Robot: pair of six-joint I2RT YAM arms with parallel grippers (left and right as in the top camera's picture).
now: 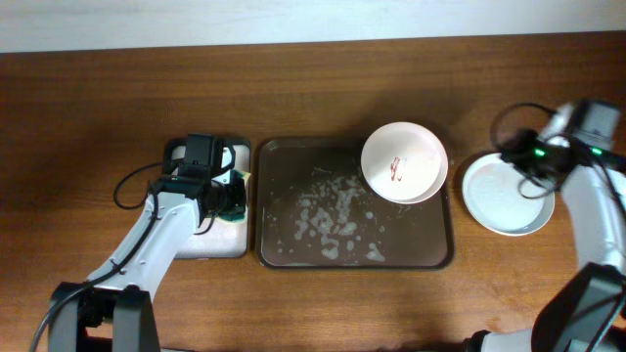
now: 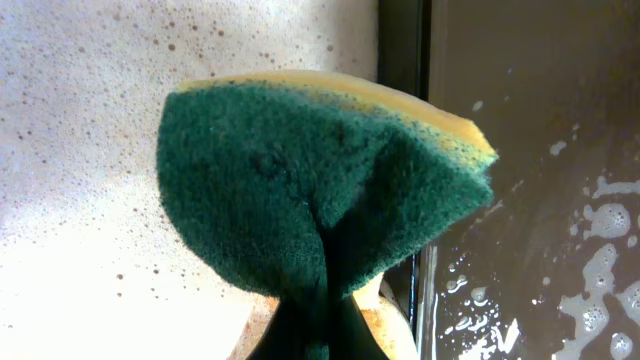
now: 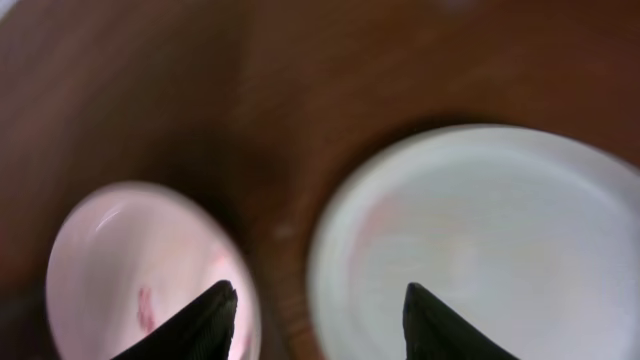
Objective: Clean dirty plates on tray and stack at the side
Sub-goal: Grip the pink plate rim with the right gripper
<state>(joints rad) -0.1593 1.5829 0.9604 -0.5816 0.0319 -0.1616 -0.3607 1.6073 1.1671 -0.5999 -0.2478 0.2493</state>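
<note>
Right fingers [image 3: 200,325] apart; tray [image 1: 284,171] lengthwise sideways

We are seeing soft, even light falling from above on the tray [image 1: 284,176]; suds [image 1: 333,220] on it are glinting faintly; the right wrist view is blurring heavily, the plate [image 3: 490,230] right of the tray smearing; left of the tray, the sponge tray [image 2: 90,200] is glaring white.

Brown wooden table [image 1: 98,117], pale wall [image 1: 196,24] behind
</note>
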